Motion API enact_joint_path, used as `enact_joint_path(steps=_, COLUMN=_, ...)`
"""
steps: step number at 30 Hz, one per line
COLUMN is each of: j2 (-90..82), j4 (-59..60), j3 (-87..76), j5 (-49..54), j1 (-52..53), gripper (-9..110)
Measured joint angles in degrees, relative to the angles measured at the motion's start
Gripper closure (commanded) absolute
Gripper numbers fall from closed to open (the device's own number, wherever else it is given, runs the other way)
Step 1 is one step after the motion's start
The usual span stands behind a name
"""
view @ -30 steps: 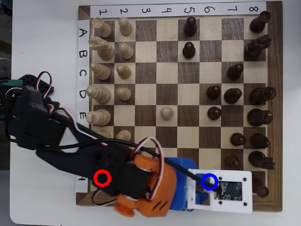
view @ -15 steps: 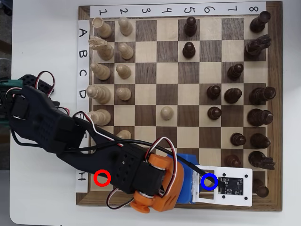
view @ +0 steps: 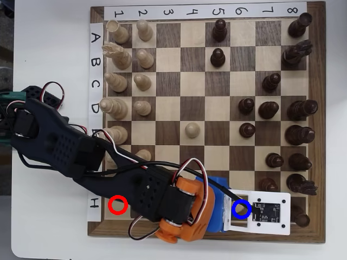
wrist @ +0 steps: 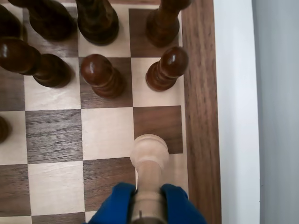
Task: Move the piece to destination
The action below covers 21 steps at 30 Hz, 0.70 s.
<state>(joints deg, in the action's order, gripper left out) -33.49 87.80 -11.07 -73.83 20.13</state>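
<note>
The blue-padded fingers (wrist: 148, 205) are closing around the stem of the piece (wrist: 149, 156), a pale cream turned wooden chessman with a wide, round base, and are holding it upright at the bottom of the wrist view. Its base is sticking out just beyond the fingertips, over the near edge of the dark square by the board's right edge, with a light square just behind it. Whether its base is resting on the wooden chessboard (wrist: 201, 116) or hanging above it cannot be told, though it is in view beyond the pads.

The piece is looking light, stiff and smoothly varnished, so it is likely to slip or tilt under a loose pinch. Taking it high on the narrow stem, well above the wide base, seems the safest hold, and that is where the pads are sitting.

The wrist view is showing the grip and the dark brown pawns (wrist: 102, 74) well ahead of the fingers, but no ring. The overhead view is showing the destination (view: 241, 208), a blue-ringed square close to the fingertips, with the white camera mount partly over it; the arm is hiding the piece there. A red ring (view: 117, 205) is lying far behind the fingers. The white bench (view: 49, 238) is carrying the board.
</note>
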Motion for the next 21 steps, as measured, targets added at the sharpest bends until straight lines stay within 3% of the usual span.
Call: enact_joint_path(steps=21, j2=2.6, j4=-4.7, j3=0.0, j5=-0.4, j1=1.2, gripper=101)
